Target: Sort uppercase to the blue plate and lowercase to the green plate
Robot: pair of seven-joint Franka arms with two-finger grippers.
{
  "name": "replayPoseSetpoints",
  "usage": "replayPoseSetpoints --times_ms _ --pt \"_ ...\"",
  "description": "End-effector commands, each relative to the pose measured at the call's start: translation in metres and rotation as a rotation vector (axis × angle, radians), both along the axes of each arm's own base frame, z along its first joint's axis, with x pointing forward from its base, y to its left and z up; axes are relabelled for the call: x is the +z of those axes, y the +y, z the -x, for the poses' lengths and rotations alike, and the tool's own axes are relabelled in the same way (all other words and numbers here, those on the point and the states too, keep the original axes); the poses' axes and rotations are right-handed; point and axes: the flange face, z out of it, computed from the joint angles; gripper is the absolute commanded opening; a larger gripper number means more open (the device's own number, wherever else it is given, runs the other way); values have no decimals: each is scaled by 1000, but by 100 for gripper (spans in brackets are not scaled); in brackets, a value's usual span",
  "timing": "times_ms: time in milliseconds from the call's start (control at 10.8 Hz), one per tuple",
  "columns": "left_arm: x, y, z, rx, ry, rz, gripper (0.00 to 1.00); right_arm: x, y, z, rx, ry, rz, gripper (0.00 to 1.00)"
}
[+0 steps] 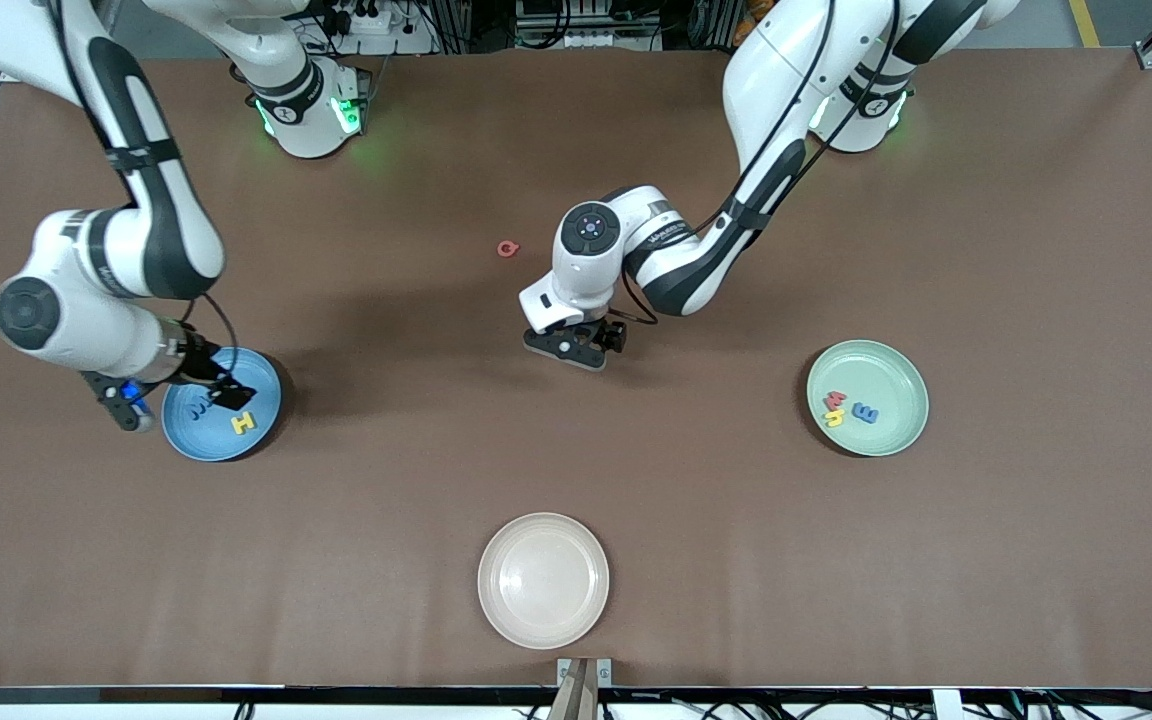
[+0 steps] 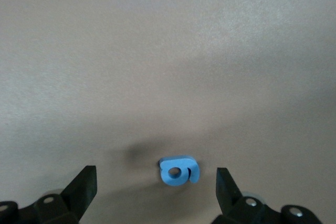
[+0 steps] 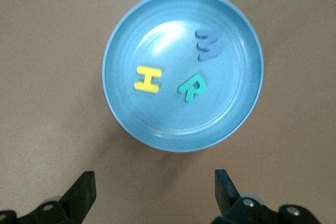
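Left gripper (image 1: 576,350) hangs low mid-table, fingers spread around the blue g (image 2: 179,170), which lies flat on the table; next move looks like dropping, pinching it, then carrying it to the green plate (image 1: 896,435). Right gripper (image 3: 155,192) hovers spread and empty over the blue plate (image 3: 121,111), holding H (image 3: 147,79), R (image 3: 191,87), W (image 3: 209,44). Pink Q (image 1: 507,249) waits on the table.
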Motion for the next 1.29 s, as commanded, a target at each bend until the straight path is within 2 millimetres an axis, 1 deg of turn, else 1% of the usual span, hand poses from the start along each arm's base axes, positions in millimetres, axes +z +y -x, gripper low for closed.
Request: replayPoseSetpoints --times_ms 0,92,185,277,370,462,647,739,832,924,1016,1201 --pt "-10 -8 1 7 -38 -4 100 30 5 1 60 -41 -11 100" --pt "-11 -11 4 0 -41 -8 100 43 4 2 94 -57 -13 100" --pt "-14 -13 9 -6 -40 -13 100 51 5 3 112 -63 -15 100" --pt "-14 -14 10 -10 -42 -15 100 56 10 1 125 -57 -15 100" --pt "-16 -15 11 -12 -42 -17 100 67 10 0 127 -58 -13 100" --pt "-20 -16 13 -15 -37 -21 100 83 8 -6 162 -60 -17 100" --pt "-22 -17 13 -16 -38 -20 98 106 1 -11 294 -90 -25 100" --pt "-23 -18 14 -19 -38 -22 95 120 0 -12 364 -120 -25 100" --pt "-26 -19 15 -20 -35 -23 93 131 2 -17 399 -145 -22 100" --pt "-27 -20 16 -21 -34 -23 90 138 5 -23 405 -163 -18 100" --pt "-29 -16 12 -16 -38 -30 87 135 7 -25 414 -168 -15 100" --pt "-31 -18 16 -22 -38 -34 78 140 4 -28 414 -189 -7 100"
